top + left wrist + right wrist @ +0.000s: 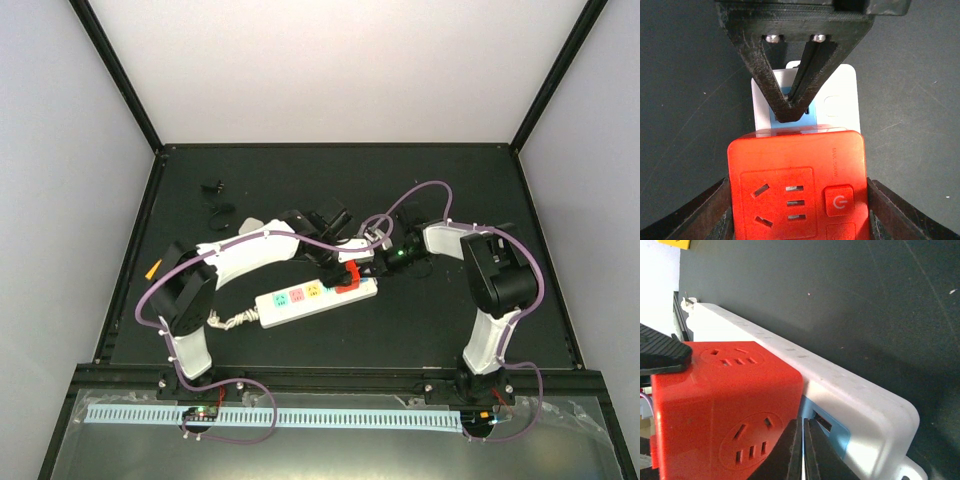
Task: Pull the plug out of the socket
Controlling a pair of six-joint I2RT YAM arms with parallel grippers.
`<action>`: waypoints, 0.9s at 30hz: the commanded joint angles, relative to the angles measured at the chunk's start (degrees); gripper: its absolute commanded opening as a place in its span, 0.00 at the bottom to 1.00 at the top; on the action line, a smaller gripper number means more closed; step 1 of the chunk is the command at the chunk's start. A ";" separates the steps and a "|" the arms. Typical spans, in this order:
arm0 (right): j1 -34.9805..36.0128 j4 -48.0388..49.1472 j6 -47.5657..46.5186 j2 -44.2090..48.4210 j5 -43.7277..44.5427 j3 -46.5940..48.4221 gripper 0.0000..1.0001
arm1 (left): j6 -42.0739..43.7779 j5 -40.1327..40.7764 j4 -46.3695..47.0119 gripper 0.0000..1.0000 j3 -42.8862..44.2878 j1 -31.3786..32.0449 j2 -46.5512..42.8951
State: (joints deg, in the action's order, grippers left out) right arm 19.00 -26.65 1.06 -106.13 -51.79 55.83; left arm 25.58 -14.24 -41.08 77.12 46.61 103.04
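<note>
Nearest of all is the socket's frayed white cord stub (232, 320), trailing off its left end. The socket (300, 300) lies slanted on the black table (400, 330), with its left end nearer and its right end farther. Pink, green and yellow outlet faces show along its top.

Toward the socket's right end sits the plug (795, 155), a red cube with outlets of its own and a power button, flush against the socket's face. The left gripper (799, 200) is clamped on the plug, with one dark finger pressed to each side of the cube.

Just beyond the plug, the right gripper (802, 440) has its two fingers squeezed together with nothing between them. Their tips press on the socket's blue outlet face.

Well beyond the socket, toward the far left corner, lie a small black object (212, 186) and, slightly nearer, a curled black piece (222, 213). I cannot tell what either of them is.
</note>
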 commanded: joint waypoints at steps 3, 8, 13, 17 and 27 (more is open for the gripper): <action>0.13 -3.30 -2.11 -3.46 9.02 1.05 0.07 | -0.80 -3.77 -2.11 0.32 1.00 0.55 -5.34; 0.09 -3.84 -2.29 -4.03 9.73 1.42 0.07 | -0.62 -4.44 -1.23 0.30 0.30 0.50 -7.06; 0.11 -3.97 -2.38 -4.40 9.37 1.75 0.07 | -0.49 -4.34 -2.65 0.30 0.50 0.41 -7.29; 0.04 -3.59 -2.50 -2.98 8.95 1.48 0.08 | -0.58 -4.41 -3.80 0.29 0.14 0.05 -8.40; 0.07 -3.83 -3.86 4.40 4.75 2.17 0.17 | -1.56 -6.44 -6.69 0.29 -0.17 -5.19 -12.74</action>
State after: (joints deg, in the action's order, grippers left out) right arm 19.27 -30.46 -1.28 -104.86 -49.23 58.02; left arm 25.08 -18.20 -46.19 76.53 44.18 93.27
